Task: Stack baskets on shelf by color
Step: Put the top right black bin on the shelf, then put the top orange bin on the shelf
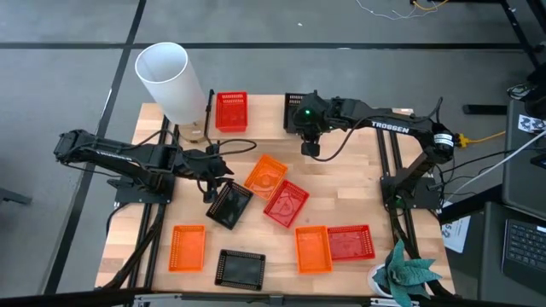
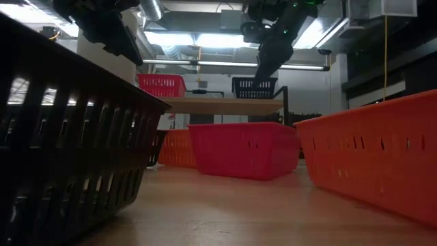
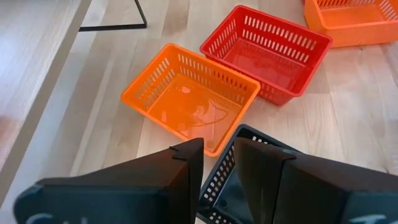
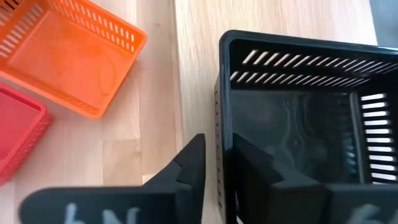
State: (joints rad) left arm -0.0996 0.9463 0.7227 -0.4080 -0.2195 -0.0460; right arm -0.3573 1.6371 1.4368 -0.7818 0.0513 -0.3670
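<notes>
At the left of the high view the left gripper [image 1: 213, 186] hangs over the tilted black mesh plastic basket [image 1: 229, 205] at frame centre; its wrist view shows the fingers [image 3: 180, 180] close together astride that basket's rim [image 3: 249, 134], not yet pinching it. Just right lie an orange mesh basket [image 1: 265, 174] and a red one [image 1: 286, 203]. Along the upper edge, the light wood shelf [image 1: 264, 115] carries a red basket [image 1: 231, 111]. At upper centre-right, the right gripper [image 1: 309, 145] is letting go of the side wall of a second black basket [image 4: 298, 118] on the shelf. These trays look light, stiff and slightly slick; a thin wall near a corner seems the best hold.
</notes>
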